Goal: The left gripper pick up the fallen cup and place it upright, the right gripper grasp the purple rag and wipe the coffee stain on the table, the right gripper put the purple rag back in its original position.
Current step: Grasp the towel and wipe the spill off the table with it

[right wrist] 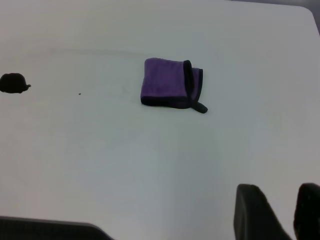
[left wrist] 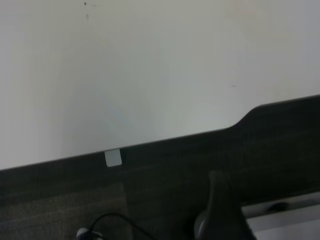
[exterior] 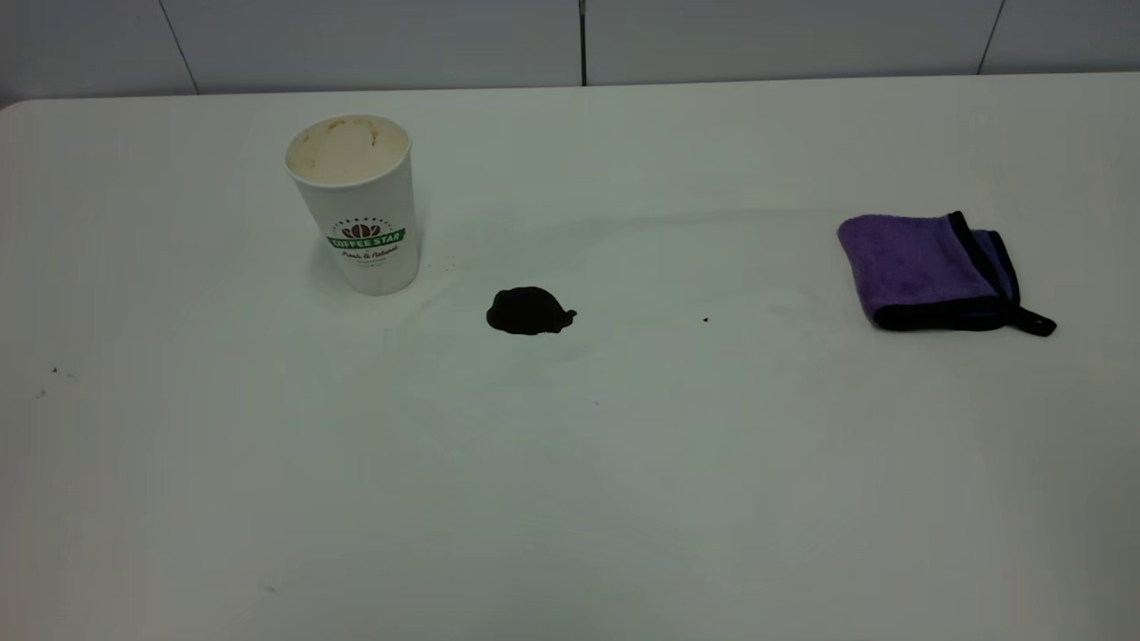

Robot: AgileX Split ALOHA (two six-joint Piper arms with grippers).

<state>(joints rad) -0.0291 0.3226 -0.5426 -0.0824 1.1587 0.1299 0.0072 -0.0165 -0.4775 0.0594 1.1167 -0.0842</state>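
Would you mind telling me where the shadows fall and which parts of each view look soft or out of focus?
Exterior view: even, diffuse light; the cup casts only a faint shadow at its base, the coffee stain reads sharp, and the table dims toward the near corners. Left wrist view: the table edge is soft. Right wrist view: the purple rag is fairly crisp, the right gripper blurred.

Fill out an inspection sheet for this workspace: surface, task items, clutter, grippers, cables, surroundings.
Surface: white table, bare apart from the items below.
Job's things: cup upright, empty, tan smears inside; coffee stain unwiped, beside the cup, apart from it; purple rag folded flat, untouched.
Clutter: a few dark specks.
Grippers: right gripper open, off the rag; left gripper at the table edge.
Cables: one black cable below the table edge.
Surroundings: grey wall panels behind.
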